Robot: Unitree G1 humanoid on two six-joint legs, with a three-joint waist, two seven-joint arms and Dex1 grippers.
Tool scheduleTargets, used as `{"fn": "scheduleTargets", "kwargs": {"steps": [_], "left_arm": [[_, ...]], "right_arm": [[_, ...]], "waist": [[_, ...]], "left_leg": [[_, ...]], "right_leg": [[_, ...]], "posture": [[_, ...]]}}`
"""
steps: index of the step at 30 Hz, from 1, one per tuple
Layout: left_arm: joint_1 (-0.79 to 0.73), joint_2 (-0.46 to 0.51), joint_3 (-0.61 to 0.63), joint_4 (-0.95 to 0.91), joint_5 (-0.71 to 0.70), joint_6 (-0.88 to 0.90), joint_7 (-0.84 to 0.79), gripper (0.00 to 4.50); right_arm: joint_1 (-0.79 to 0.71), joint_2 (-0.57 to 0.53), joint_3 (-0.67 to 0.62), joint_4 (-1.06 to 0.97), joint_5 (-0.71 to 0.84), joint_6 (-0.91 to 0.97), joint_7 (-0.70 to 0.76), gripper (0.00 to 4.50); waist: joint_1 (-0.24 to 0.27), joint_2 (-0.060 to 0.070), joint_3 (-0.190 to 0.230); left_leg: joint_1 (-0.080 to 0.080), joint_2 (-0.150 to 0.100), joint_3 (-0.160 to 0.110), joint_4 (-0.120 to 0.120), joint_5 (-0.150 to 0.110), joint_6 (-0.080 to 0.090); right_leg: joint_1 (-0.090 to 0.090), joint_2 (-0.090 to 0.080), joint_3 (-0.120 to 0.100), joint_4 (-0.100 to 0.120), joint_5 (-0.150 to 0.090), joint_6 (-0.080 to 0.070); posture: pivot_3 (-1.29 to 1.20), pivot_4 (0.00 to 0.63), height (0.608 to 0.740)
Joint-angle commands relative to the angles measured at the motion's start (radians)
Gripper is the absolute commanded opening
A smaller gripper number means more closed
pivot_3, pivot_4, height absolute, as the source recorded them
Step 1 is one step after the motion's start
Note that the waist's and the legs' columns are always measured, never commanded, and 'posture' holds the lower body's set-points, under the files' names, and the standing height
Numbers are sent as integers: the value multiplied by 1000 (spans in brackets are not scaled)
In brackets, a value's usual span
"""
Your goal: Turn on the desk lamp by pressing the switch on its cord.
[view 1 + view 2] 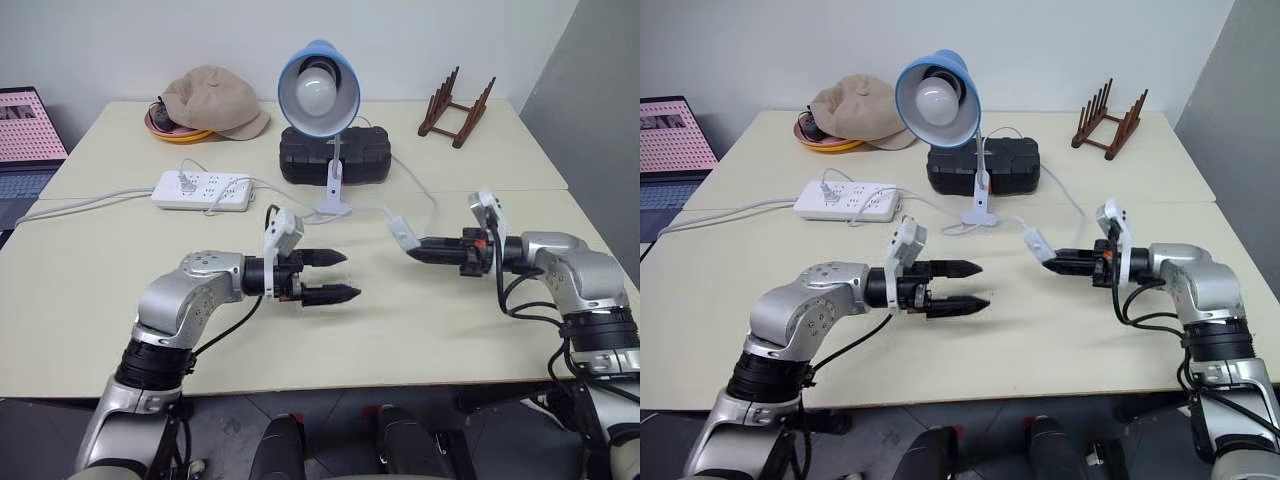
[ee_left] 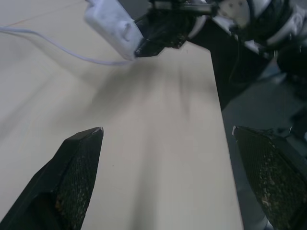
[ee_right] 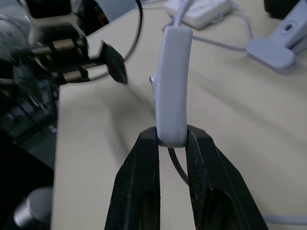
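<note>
We see two arms in silver-grey metal shells with black joint bands, and loose black cables loop beneath each forearm. Each wrist carries a white camera bracket above a black motor block, with red-orange marks by the right pincer (image 1: 415,252). The left pincer (image 1: 338,276) has two tapered black fingers (image 2: 79,184) with rough, speckled inner pads.

The cap (image 1: 212,100) covers most of the orange dish (image 1: 165,128) and the dark thing lying in it. The laptop (image 1: 28,135) is cut by the picture's edge. The lamp (image 1: 318,88) hides the middle of the black case (image 1: 300,160). The switch's (image 3: 171,86) lower end sits buried between the right gripper's (image 3: 171,139) fingers, and its button faces the left gripper.
</note>
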Motion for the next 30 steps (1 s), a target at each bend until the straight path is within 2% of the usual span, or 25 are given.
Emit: {"fn": "scheduleTargets", "kwargs": {"steps": [1,3,7,12,23,30], "left_arm": [[-49,-30,59,-9,-99,93,50,4500],[-70,-47,72,-2,-137,126,61,4500],[-149,-85,44,75,-123,108,49,4500],[-185,-62,26,94,-136,131,-13,4500],[-222,-60,-7,124,-123,108,-73,4500],[-219,-60,-13,122,-120,105,-88,3316]], "right_arm": [[-51,-8,-30,-65,81,101,-6,398],[-56,-19,-23,-89,113,151,5,398],[-38,-54,19,-170,154,216,39,398],[-2,-92,28,-227,176,241,47,398],[15,-102,4,-260,203,246,4,398],[15,-112,-5,-270,228,257,-15,398]], "waist": [[0,0,0],[0,0,0],[1,0,0],[0,0,0],[0,0,0],[0,0,0]], "left_leg": [[0,0,0,0,0,0],[0,0,0,0,0,0],[0,0,0,0,0,0],[-1,0,0,0,0,0],[-1,0,0,0,0,0],[-1,0,0,-1,0,0]], "right_leg": [[0,0,0,0,0,0],[0,0,0,0,0,0],[0,0,0,-1,0,0],[0,0,0,-1,0,0],[0,0,0,-1,0,0],[-1,0,0,-1,0,0]], "posture": [[0,150,740],[0,150,740],[0,150,740],[0,150,740],[0,150,740],[0,150,740]]}}
